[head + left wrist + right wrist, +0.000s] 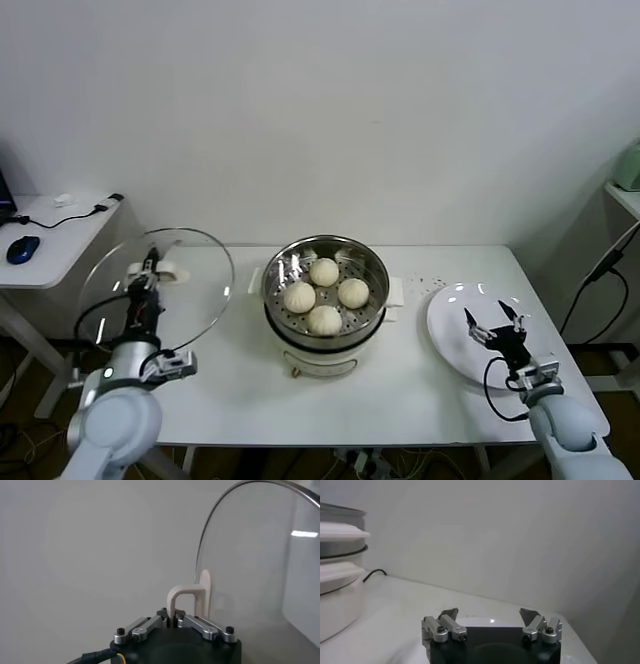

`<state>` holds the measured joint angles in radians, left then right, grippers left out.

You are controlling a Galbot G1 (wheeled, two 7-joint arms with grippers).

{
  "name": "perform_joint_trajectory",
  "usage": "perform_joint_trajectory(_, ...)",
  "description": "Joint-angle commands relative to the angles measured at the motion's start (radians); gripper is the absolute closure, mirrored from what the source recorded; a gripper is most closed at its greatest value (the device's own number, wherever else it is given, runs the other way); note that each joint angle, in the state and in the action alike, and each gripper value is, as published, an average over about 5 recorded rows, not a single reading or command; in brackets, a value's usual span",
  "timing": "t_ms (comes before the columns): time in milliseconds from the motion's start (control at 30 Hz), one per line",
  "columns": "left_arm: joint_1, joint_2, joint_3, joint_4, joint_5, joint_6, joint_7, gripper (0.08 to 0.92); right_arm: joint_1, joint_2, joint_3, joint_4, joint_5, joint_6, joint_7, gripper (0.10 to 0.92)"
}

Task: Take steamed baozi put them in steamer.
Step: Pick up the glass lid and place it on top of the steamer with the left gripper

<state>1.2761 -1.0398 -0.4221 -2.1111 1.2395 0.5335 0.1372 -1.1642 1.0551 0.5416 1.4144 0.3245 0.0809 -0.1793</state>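
Because our left gripper is clenched on the handle of the glass lid, we hold that lid roughly level and off to the left of the steamer, and we judge it is on its way to cover the loaded pot. Our left arm reaches forward over the near left part of the table, wrist raised, the lid hanging level beneath it. Our right gripper hangs released, fingers spread and holding nothing, over the bare white plate at the right. Farther in, at the table's middle, all four steamed baozi sit on the perforated tray inside the steamer, so the moving looks done to us.
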Motion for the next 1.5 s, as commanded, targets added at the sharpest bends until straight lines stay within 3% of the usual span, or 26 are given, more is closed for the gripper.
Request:
perform_joint_trajectory(33, -0.383, -0.072, 0.423, -0.055, 0.233, 0.251, 0.375, 0.849, 0.066, 0.005, -0.033, -0.040, -0.007, -0.001, 0.003, 0.203)
perform_joint_trajectory(200, -0.396, -0.228, 0.497, 0.026, 0.354, 0.234, 0.390, 0.849, 0.065, 0.002, -0.019, -0.044, -0.008, 0.000, 0.002, 0.203)
perform_joint_trajectory(367, -0.367, -0.386, 0.542, 0.125, 0.419, 0.204, 0.341, 0.849, 0.052, -0.005, 0.002, -0.042, -0.007, 0.003, 0.000, 0.203)
perform_joint_trajectory(667, -0.416, -0.547, 0.578, 0.304, 0.472, 0.185, 0.302, 0.849, 0.033, -0.009, 0.023, -0.037, -0.008, 0.010, -0.002, 0.203)
perform_joint_trajectory(1033, -0.438, -0.572, 0.584, 0.424, 0.440, 0.198, 0.233, 0.849, 0.016, -0.011, 0.049, -0.040, -0.009, 0.022, -0.004, 0.203)
perform_joint_trajectory(1500, -0.455, -0.544, 0.573, 0.510, 0.400, 0.199, 0.189, 0.849, 0.016, -0.007, 0.049, -0.041, -0.017, 0.023, -0.005, 0.203)
